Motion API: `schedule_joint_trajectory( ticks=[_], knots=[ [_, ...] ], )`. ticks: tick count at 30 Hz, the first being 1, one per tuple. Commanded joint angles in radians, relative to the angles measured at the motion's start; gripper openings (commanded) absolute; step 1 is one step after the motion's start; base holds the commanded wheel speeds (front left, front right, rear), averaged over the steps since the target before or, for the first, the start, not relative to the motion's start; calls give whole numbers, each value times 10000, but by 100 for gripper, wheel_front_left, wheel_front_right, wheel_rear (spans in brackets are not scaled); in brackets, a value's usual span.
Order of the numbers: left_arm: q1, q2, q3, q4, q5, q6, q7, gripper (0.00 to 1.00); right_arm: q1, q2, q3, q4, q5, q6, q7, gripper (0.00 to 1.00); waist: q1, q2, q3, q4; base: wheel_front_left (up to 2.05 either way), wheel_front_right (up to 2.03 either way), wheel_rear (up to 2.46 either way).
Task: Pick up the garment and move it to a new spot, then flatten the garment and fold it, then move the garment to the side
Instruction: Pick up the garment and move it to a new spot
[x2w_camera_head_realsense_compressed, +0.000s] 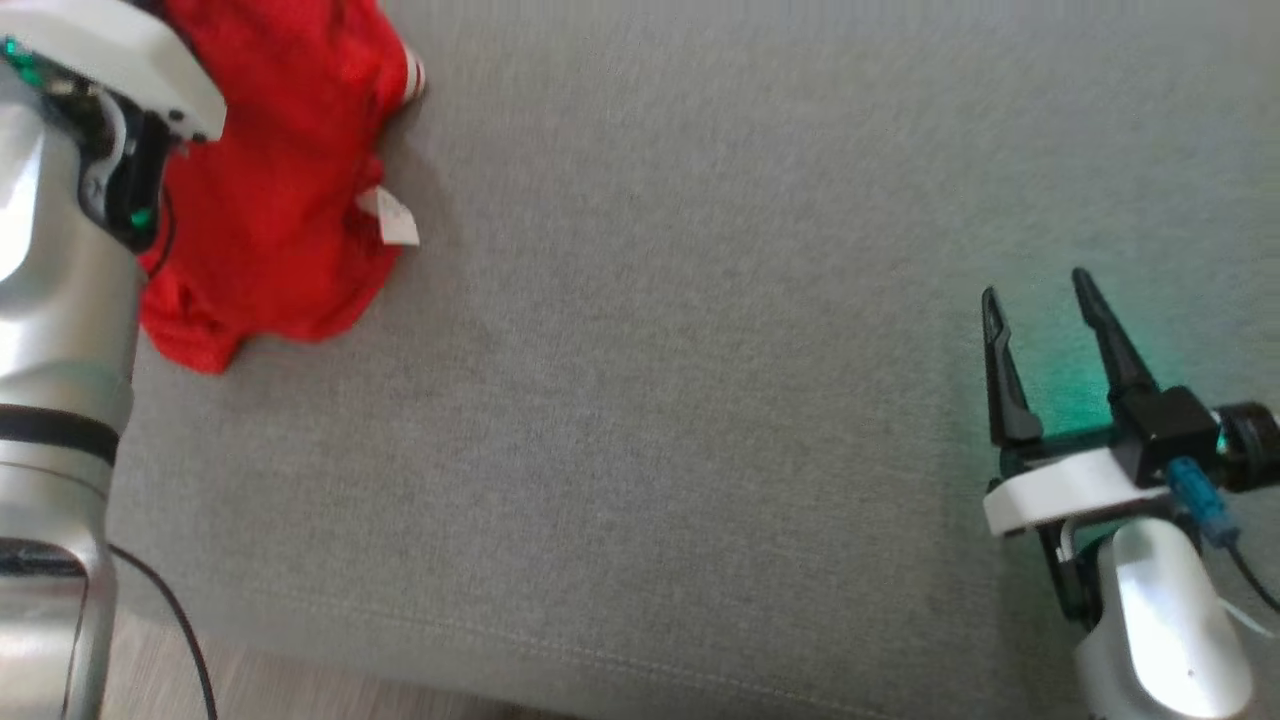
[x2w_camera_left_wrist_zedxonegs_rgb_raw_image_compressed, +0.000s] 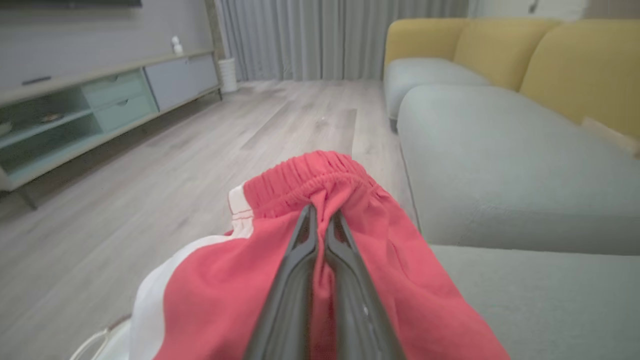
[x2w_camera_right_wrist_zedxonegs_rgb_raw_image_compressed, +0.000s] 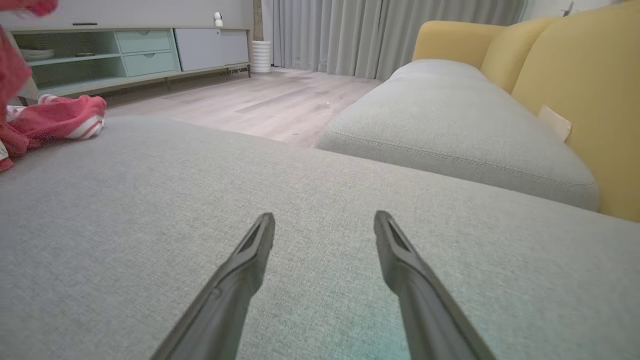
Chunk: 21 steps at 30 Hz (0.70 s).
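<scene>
- Garment (x2w_camera_head_realsense_compressed: 270, 190), red with white stripes, lay bunched at the left end of the grey sofa cushion (x2w_camera_head_realsense_compressed: 650, 400), its lower edge touching the fabric.
- Left end effector (x2w_camera_left_wrist_zedxonegs_rgb_raw_image_compressed: 321, 212) had its fingers pressed together on the red cloth just below the gathered elastic waistband (x2w_camera_left_wrist_zedxonegs_rgb_raw_image_compressed: 305, 175), pinching a fold between them.
- Right end effector (x2w_camera_head_realsense_compressed: 1036, 287) was spread wide, low over the cushion on the right, well apart from the garment.
- White tag (x2w_camera_head_realsense_compressed: 395, 220) stuck out at the garment's right edge.
- Wooden floor (x2w_camera_left_wrist_zedxonegs_rgb_raw_image_compressed: 150, 165) and a low cabinet (x2w_camera_left_wrist_zedxonegs_rgb_raw_image_compressed: 100, 95) lay beyond the cushion.
</scene>
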Motion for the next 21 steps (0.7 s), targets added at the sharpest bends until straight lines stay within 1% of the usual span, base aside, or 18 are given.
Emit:
schedule_joint_trajectory(
  ticks=[1,3,7,10,13,17,21],
  knots=[
    [-477,699,-96,-702,-252,4,-145,0,129,113,285,-193,112,-9,4,100,0,0,-907,-435,0,0,0],
    [-428,823,-673,-1311,-510,3,-114,0,285,137,423,-99,254,-9,4,100,0,0,-1404,-696,0,0,0],
    [-340,1085,-1639,-2657,-1236,3,214,0,616,146,679,-67,979,-9,4,100,0,0,-2177,-1388,0,0,0],
    [-270,1270,-2197,-3602,-1803,3,660,0,770,148,902,-98,1291,-9,4,100,0,0,-2505,-2089,0,0,0],
    [-148,1468,-2708,-4389,-2056,3,959,0,867,148,1044,-181,1522,-9,4,100,0,0,-2709,-2871,0,0,0],
    [186,1466,-3109,-5175,-2401,3,1158,0,984,149,1217,-283,1724,-9,4,100,0,0,-2794,-4011,0,0,0],
    [536,1146,-3477,-5709,-2512,3,1149,0,1053,149,1291,-435,1879,-9,4,100,0,0,-2617,-4960,0,0,0]
  ],
)
